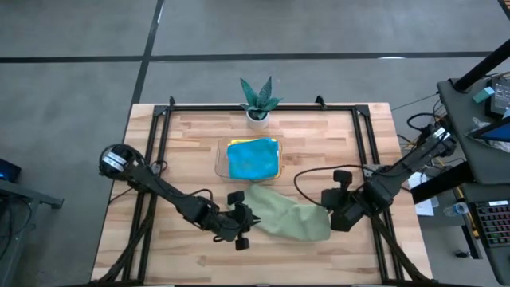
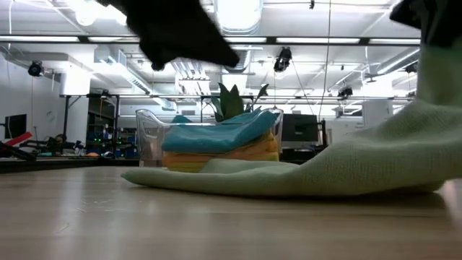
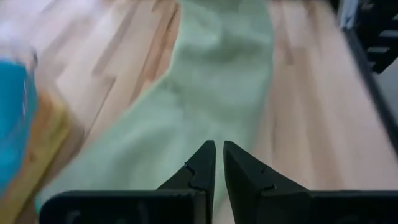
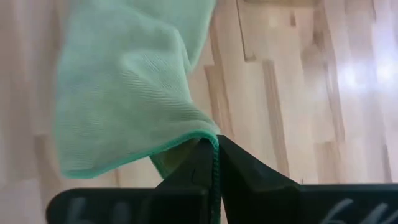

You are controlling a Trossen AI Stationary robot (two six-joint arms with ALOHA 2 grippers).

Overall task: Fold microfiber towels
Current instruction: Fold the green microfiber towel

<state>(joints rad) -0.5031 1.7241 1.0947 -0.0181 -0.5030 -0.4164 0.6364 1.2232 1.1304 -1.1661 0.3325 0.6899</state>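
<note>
Already four folded towels [image 1: 253, 159] are sitting stacked in the clear tray [image 1: 220, 157]; the right gripper [image 4: 214, 163] is pinching the unfolded pale green towel [image 1: 288, 214], while the left gripper [image 3: 219, 163], fingers nearly together, is holding nothing.

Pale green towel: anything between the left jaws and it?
Nothing visible. The left gripper hovers right over the pale green towel, jaws nearly shut and empty. The right gripper is clamped on the towel's edge. The tray of folded towels stands off to the side.

Matt, finely ribbed pale green cloth [image 4: 130, 81] lies on smooth wooden table [image 1: 159, 143].
</note>
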